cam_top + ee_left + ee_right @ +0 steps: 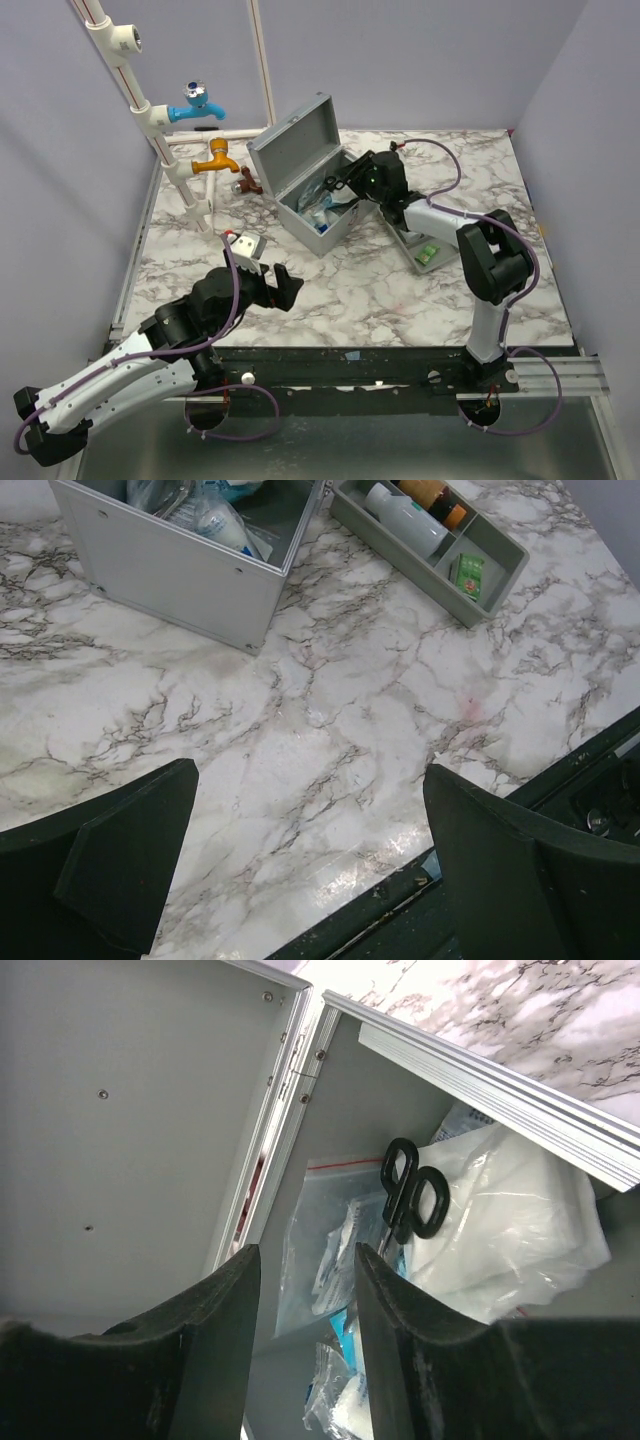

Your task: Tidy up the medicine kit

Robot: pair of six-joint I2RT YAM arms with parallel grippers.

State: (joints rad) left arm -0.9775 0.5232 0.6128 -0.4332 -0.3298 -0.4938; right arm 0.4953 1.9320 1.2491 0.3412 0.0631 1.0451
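The medicine kit (300,205) is a grey metal box standing open at the back centre, its lid (290,135) tilted up to the left. Its grey tray (412,250) lies on the table to the box's right. In the left wrist view the tray (500,565) holds a white bottle (405,520) and a green packet (467,575). My right gripper (305,1260) is open and empty just above the box interior. Below it lie black scissors (410,1195), a clear zip bag (330,1250) and a white plastic bag (510,1220). My left gripper (310,870) is open and empty above the table's front edge.
A white pipe rig with a blue tap (195,105) and an orange tap (215,160) stands at the back left. A small brown object (247,183) lies by the box's lid. The table's dark front edge (400,890) runs under my left gripper.
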